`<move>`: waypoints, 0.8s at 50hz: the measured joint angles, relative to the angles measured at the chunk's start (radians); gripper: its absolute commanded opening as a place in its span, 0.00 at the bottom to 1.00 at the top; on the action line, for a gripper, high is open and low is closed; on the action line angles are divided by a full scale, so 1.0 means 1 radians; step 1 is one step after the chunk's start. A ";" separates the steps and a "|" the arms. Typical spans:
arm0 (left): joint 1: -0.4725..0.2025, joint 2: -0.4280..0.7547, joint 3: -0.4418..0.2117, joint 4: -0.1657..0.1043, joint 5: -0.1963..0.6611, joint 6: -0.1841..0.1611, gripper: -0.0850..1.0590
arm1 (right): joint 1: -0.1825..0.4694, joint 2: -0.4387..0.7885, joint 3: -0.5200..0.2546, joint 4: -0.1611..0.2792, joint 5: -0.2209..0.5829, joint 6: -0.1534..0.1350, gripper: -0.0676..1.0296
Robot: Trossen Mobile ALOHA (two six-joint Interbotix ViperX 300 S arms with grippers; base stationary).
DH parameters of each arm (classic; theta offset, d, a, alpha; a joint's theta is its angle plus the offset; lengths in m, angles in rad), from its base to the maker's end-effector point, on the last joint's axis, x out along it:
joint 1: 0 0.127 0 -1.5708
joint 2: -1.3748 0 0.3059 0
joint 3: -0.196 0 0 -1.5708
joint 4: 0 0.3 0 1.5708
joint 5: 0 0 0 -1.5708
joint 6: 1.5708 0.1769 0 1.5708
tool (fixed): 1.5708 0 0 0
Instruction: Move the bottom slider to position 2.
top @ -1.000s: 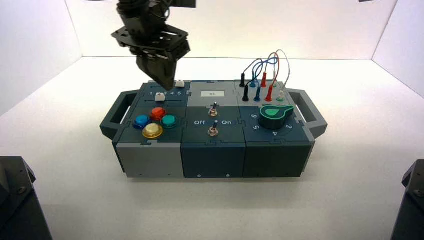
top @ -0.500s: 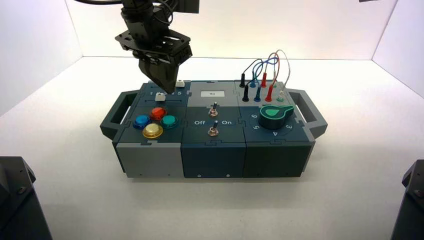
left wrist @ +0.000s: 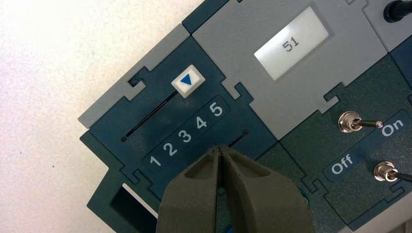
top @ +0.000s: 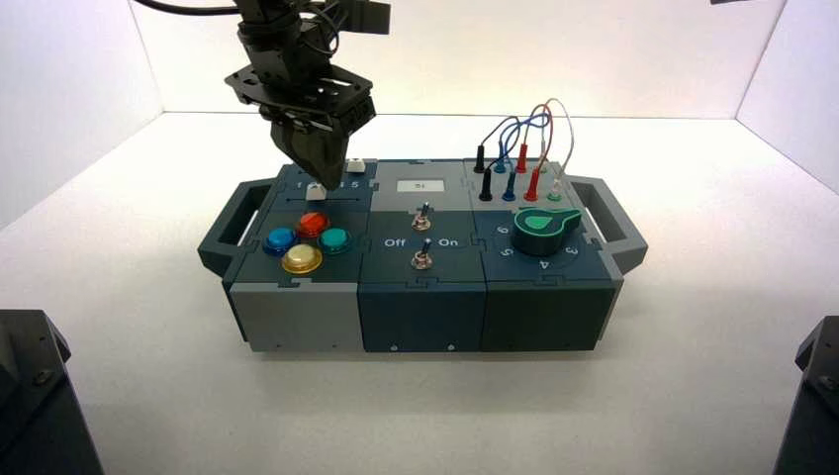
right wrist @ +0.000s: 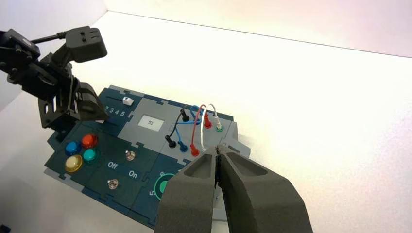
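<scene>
Left gripper (top: 317,170), fingers closed, tips down at the bottom slider (top: 316,190) | right gripper (right wrist: 219,156) closed, raised above box (top: 420,297)

Left tool (top: 319,170) fingers pressed together, pointing down, right tool (right wrist: 219,156) likewise closed

four buttons (top: 307,240), two sliders (top: 336,177), two switches (top: 421,239)

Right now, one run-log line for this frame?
left end effector: shut, tips at small white squarish slider cap by numbered 1-5 track | upper white cap: untouched | right end effector: shut, idle off box
</scene>
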 measured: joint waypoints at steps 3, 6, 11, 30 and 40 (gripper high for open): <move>0.005 0.000 -0.002 0.000 0.000 0.000 0.05 | 0.000 0.002 0.000 -0.002 0.000 0.000 0.04; 0.006 0.000 0.000 0.002 0.000 0.000 0.05 | 0.000 0.000 0.000 0.000 0.002 0.000 0.04; 0.011 0.000 -0.002 0.003 0.000 0.000 0.05 | 0.000 0.000 0.000 0.000 0.002 0.000 0.04; 0.012 0.000 0.000 0.005 0.000 0.000 0.05 | 0.000 0.000 0.000 -0.002 0.000 0.000 0.04; 0.014 0.000 0.000 0.005 0.002 0.000 0.05 | 0.000 0.000 0.000 -0.002 0.002 0.000 0.04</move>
